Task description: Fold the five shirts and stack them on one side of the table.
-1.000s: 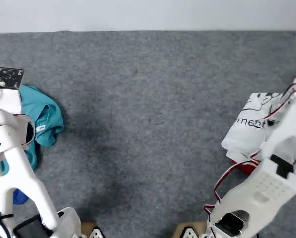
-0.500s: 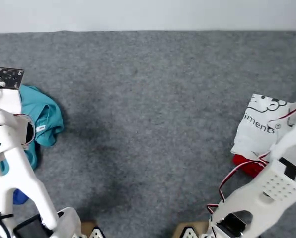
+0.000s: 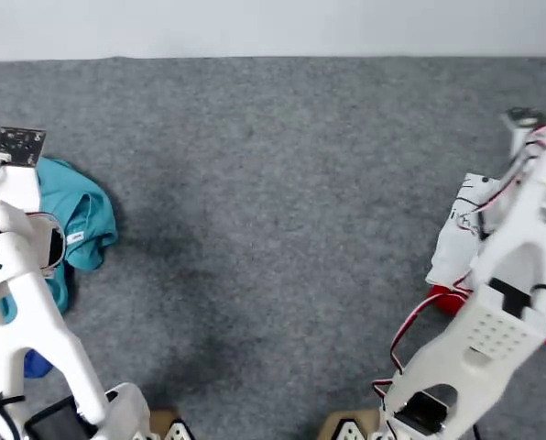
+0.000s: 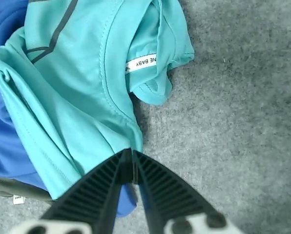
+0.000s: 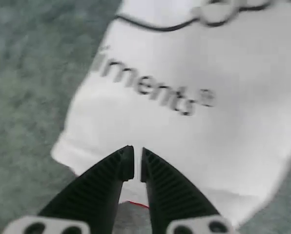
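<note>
A crumpled teal shirt [image 3: 82, 220] lies at the table's left side, on top of a blue shirt [image 3: 37, 365]. In the left wrist view my left gripper [image 4: 131, 168] is shut, its tips just above the edge of the teal shirt [image 4: 87, 73] where it overlaps the blue shirt [image 4: 9, 146]. At the right side a folded white printed shirt [image 3: 456, 247] rests on a red shirt [image 3: 447, 300]. My right gripper [image 5: 135, 163] hovers shut over the near edge of the white shirt [image 5: 184, 97], with a sliver of the red shirt [image 5: 135, 205] below.
The grey carpeted table [image 3: 273, 183] stretches wide between the two piles. A dark grey garment edge [image 4: 11, 187] with a small label peeks out under the blue shirt. A pale wall borders the far edge.
The right arm swung out toward the right edge, then came back over the white shirt, reaching farther back. The white shirt sits slightly more to the right. The left arm has not moved.
</note>
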Action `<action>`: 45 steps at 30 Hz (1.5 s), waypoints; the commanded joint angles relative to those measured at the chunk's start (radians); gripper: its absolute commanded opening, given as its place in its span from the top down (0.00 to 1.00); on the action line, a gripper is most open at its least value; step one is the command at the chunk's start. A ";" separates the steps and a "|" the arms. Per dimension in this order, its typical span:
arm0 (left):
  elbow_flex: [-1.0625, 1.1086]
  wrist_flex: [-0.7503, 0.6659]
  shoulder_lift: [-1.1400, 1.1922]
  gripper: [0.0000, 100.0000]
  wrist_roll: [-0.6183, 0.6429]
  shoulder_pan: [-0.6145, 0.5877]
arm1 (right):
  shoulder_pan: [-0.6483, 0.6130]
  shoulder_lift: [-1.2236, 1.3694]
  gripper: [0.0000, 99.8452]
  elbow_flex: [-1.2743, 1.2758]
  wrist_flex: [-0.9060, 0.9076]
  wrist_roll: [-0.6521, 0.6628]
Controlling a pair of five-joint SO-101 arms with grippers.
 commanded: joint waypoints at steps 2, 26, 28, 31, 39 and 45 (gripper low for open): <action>-0.010 0.009 -0.031 0.99 -0.002 0.005 | -0.061 -0.042 0.99 0.106 0.030 -0.026; -0.005 0.003 -0.029 0.99 -0.002 0.003 | 0.050 -0.136 0.99 0.186 -0.504 0.121; -0.005 0.005 -0.029 0.99 -0.002 0.003 | 0.061 -0.076 0.99 0.183 -0.639 0.123; -0.004 0.008 -0.029 0.99 -0.003 0.003 | 0.071 -0.005 0.99 0.183 -0.777 0.123; -0.004 0.008 -0.029 0.99 -0.003 0.003 | 0.140 0.050 0.99 0.183 -0.931 0.120; 0.021 0.000 -0.029 0.99 -0.003 0.005 | 0.209 0.064 0.99 0.192 -0.937 0.120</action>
